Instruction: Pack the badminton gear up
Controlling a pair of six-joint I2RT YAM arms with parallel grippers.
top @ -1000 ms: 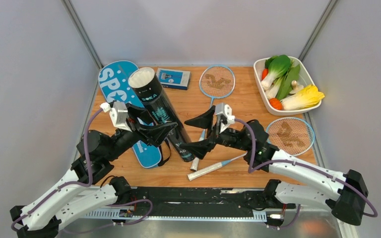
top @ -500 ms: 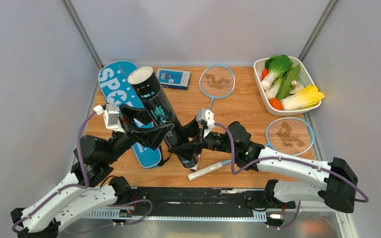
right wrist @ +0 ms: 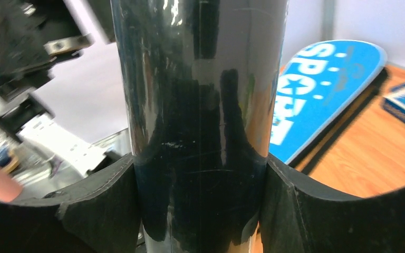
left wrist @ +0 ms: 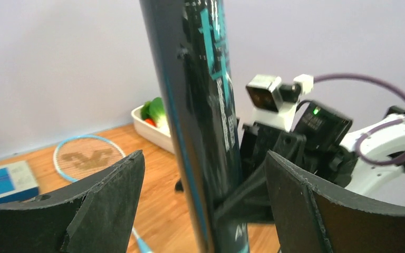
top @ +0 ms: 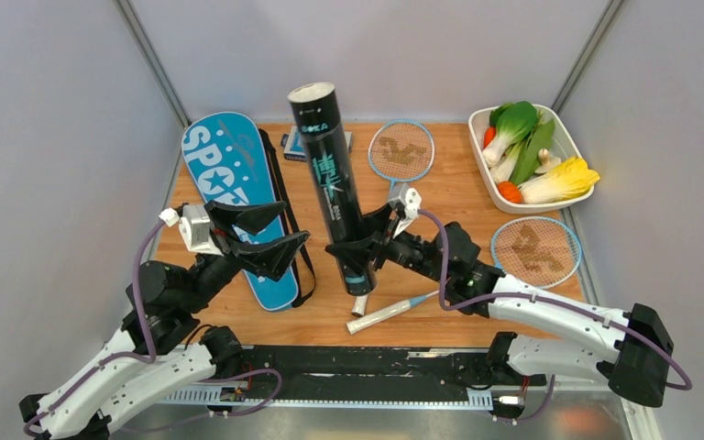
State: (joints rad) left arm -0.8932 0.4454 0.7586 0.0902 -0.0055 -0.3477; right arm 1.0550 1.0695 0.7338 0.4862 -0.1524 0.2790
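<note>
At mid-bench the tube (top: 332, 179) is held upright, leaning slightly left at the top, and is gripped low on its body by the right hand (top: 359, 251), whose fingers are closed against both of its sides. Whether its foot rests on the bench (top: 449, 197) cannot be told. Just left of it the left hand (top: 293, 225) is held open and empty above the near end of the cover (top: 225, 174); in the left wrist view the tube is seen between the spread fingers, touched by neither. The cover is laid flat along the left side, its far end near the back edge. One racket (top: 401, 151) lies far of centre, its handle pointed near and passing behind the tube; the other racket (top: 536, 249) lies at the right, its handle reaching left to just near of the tube. A box (top: 291, 144) is partly hidden behind the tube, and a tray (top: 474, 137) of vegetables sits at the far right
</note>
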